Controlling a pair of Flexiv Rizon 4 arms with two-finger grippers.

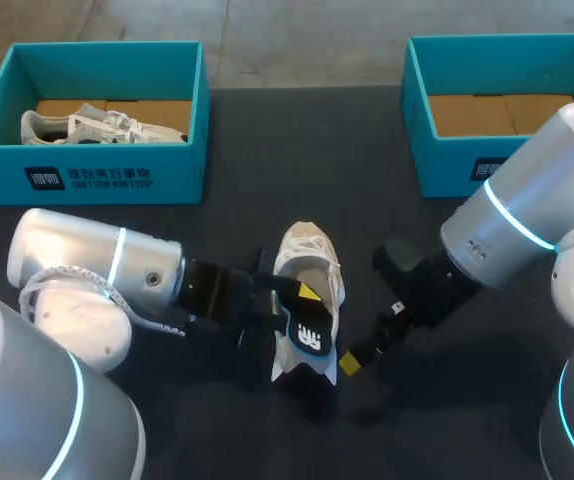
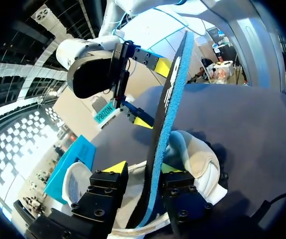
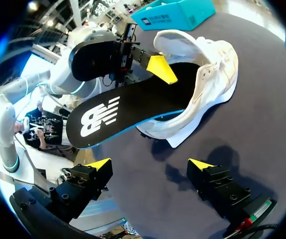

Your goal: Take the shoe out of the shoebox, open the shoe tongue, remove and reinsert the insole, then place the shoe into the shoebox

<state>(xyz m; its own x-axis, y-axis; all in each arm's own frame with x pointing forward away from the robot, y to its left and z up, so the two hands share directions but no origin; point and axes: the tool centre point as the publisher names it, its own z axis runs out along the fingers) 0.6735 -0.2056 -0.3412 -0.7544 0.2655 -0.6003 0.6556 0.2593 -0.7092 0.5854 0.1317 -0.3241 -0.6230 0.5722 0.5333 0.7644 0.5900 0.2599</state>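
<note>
- The shoe [image 1: 302,250], white, lies in the middle of the table [image 1: 267,130], well clear of both boxes.
- The insole [image 1: 310,338], black on top and blue beneath, has its front part inside the shoe. Its printed heel end juts out toward the table's near edge, raised off the surface and tilted on its side.
- The left gripper [image 2: 141,168] is closed on the insole just outside the shoe's opening. One finger presses the black face and the other the blue underside, so the jaws stand only narrowly apart.
- The right gripper [image 3: 150,164] is wide open and holds nothing. It hangs low over the table just beside the insole's free end, on the side toward the right edge.
- This looks like the insole step, though one moment cannot show whether the insole is coming out or going back in.
- Either way, the next move should run along the shoe's length. The shoe itself is unheld and may slide with the pull, so the free gripper could steady it.
- An empty shoebox [image 1: 507,42] stands at the far right corner, probably the shoe's destination.
- A second shoebox [image 1: 107,48] at the far left corner holds another shoe [image 1: 102,125].
</note>
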